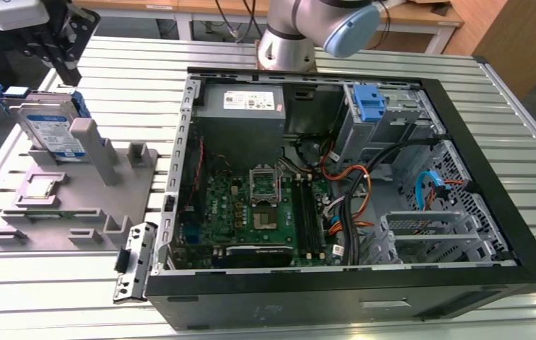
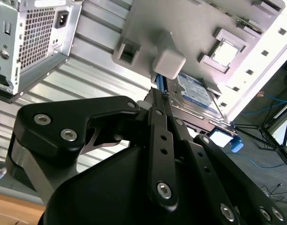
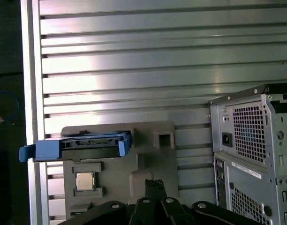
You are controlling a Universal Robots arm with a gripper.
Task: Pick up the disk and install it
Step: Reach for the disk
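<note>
- Over the exterior view's left edge, my gripper (image 1: 67, 71) hung above the disk (image 1: 50, 131), clear of it. In both wrist views its fingers were pressed together, with nothing between them.
- The step in hand, as I judged it, was the approach for the pick-up. To do it well, the jaws had to spread wider than the disk's thin body before coming down. They also had to line up with its long top edge, seen end-on in the first wrist view (image 3: 82, 146), and close on the flat faces rather than on the springy blue bracket.
- A straight, slow descent seemed safest. The grey post (image 1: 88, 145) stood just beside the disk, and a skewed finger could have caught it.
- The disk stood on edge in a slot of the grey fixture (image 1: 79, 212), leaning a little. It was a flat silver drive with a white-and-blue label facing the exterior camera and a blue plastic bracket round its sides. In the second wrist view (image 2: 195, 96) it lay just beyond my fingertips.
- A small square chip (image 1: 43, 188) sat in a pocket of the same fixture, near the disk.
- Toward the exterior view's right, the open computer case (image 1: 344, 301) lay on the slatted table (image 1: 60, 297), well apart from the disk. A bare blue latch piece (image 1: 369, 103) stood in its far bay.
</note>
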